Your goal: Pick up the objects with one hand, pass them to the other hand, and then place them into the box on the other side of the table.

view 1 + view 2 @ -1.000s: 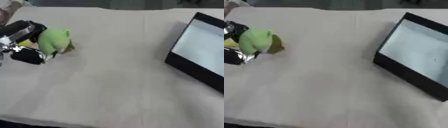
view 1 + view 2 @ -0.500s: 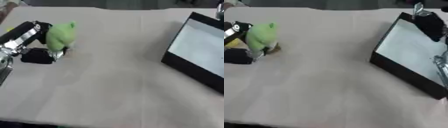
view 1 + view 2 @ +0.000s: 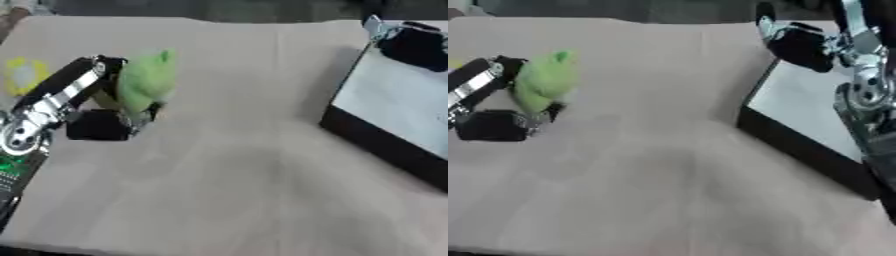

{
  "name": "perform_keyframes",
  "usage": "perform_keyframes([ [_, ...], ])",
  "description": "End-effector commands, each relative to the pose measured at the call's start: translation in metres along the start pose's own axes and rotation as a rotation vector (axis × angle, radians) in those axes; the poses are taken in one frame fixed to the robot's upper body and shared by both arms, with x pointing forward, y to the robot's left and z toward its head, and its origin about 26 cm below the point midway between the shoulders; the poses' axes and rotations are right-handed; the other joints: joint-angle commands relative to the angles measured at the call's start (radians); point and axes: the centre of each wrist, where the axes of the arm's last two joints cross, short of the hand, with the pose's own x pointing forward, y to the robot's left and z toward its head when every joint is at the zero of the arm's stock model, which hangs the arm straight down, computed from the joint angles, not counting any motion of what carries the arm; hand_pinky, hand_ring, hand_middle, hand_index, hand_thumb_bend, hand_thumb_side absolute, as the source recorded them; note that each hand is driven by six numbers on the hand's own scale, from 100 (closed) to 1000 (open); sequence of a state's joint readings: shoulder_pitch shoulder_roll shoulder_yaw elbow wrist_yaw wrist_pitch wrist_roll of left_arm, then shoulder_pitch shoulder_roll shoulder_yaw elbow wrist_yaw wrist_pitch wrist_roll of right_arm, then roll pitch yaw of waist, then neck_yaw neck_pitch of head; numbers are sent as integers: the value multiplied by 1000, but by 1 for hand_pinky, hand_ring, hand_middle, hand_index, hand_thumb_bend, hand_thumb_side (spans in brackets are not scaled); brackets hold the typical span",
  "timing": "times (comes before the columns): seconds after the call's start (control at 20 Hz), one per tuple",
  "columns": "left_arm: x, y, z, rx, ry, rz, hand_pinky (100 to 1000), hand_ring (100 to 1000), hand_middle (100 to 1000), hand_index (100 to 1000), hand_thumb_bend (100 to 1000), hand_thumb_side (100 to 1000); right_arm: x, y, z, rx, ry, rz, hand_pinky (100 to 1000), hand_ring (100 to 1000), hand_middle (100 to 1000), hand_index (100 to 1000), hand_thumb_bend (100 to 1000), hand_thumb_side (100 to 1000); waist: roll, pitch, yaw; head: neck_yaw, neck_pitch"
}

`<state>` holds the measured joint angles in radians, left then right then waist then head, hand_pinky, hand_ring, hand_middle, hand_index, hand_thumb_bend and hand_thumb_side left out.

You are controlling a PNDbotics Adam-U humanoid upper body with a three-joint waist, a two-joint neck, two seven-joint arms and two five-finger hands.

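In the left eye view the left robot hand (image 3: 92, 112) has its fingers curled round a green soft toy (image 3: 144, 85), held above the left part of the worktop (image 3: 236, 165); the toy looks light and squashy, best taken round its middle, and a small yellow thing (image 3: 24, 74) lies beyond. The right eye view adds the right robot hand (image 3: 802, 45) over the box (image 3: 815, 120); whether its fingers are spread I cannot tell.

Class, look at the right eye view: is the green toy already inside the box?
No. The green toy is held in the left hand across the table from the box.
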<state>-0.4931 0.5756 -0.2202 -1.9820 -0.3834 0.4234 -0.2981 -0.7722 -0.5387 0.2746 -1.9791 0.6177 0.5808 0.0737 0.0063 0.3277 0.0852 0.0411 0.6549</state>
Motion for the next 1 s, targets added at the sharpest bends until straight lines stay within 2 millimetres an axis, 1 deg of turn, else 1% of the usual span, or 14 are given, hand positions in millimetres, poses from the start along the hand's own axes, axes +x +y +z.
perform_keyframes([
  [0.05,8,0,-1,23,-44,-11,637,536,427,529,100,333,14,-9,-3,26,-52,54,848,849,830,796,312,198,-12,-38,-2,-5,-11],
  [0.1,9,-2,-2,23,-54,-9,635,536,427,529,100,333,17,-9,-4,41,-61,67,851,850,827,799,386,211,-12,-39,-3,-5,-11],
  [0.15,11,-5,-3,23,-66,-4,635,534,426,528,100,339,19,-10,-5,59,-70,80,855,852,833,803,327,180,-13,-39,-4,-4,-10],
  [0.4,14,-15,-7,19,-117,16,631,529,421,524,100,349,33,-11,-8,188,-139,156,878,860,842,829,363,141,-15,-43,-8,-3,-4],
  [0.7,15,-26,-12,13,-155,51,624,521,414,520,100,361,47,-15,-11,345,-254,248,900,870,857,859,401,104,-19,-47,-9,-5,-6],
  [0.85,18,-31,-14,8,-184,72,623,519,412,519,100,368,55,-18,-13,399,-320,287,908,874,863,872,413,100,-20,-49,-10,-4,-7],
  [1.0,18,-34,-15,3,-200,84,623,519,412,519,100,368,59,-21,-15,423,-347,304,908,874,863,872,413,100,-20,-50,-11,-4,-8],
])
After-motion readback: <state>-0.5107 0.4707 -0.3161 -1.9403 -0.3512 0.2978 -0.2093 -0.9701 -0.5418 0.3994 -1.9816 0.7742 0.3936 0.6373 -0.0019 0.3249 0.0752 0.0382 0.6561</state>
